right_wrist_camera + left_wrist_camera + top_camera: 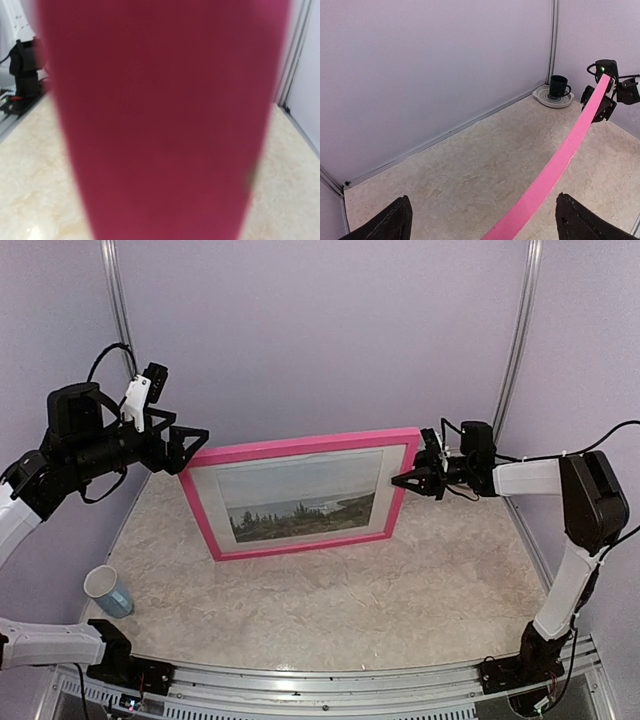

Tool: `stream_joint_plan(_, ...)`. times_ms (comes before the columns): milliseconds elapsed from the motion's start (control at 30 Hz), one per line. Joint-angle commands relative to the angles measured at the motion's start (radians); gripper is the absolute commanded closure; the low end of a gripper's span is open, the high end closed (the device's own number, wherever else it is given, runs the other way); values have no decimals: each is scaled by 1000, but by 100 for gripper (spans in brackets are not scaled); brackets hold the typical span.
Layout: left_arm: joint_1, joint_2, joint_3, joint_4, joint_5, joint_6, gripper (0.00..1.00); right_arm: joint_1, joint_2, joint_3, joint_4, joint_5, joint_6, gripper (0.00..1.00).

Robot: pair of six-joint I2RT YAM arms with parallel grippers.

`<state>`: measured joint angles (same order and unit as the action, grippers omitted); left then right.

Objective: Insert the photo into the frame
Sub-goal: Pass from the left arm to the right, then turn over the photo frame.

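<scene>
The photo [300, 510] sits in the frame [300, 445], upright on the table [350, 600]. The right gripper [405, 479] pinches the frame's right edge. The left gripper [190, 452] gapes wide at its left corner, holding nothing. A cup [107, 592] stands front-left of the frame, a mug [559, 86] behind its right end.

Left arm [90, 445] raised, forearm about level, reaching to right. Left gripper [192, 451] jaws spread wide, fingers [390, 222] far apart, gripping nothing. Right arm [590, 502] elbow high, forearm about level, reaching to left. Right gripper [408, 480] jaws narrow, pinching frame [300, 448] edge between fingertips.
</scene>
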<state>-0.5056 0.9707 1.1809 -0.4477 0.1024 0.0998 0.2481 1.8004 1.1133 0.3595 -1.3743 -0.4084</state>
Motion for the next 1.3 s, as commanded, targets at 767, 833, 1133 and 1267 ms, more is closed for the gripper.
stream_joint_plan(767,35,-141,-174,162,-34,-226,4,17,157,315,-386,115,493,100)
stream_joint_plan(833,35,-145,-179,164,-28,-232,4,12,171,323,-391,133,539,100)
stream_joint_plan(1133,35,-152,-225,193,-20,-278,4,-39,311,411,-473,118,683,100)
stream_joint_plan(1267,35,-153,-247,201,-61,-317,3,-55,358,429,-467,100,728,100)
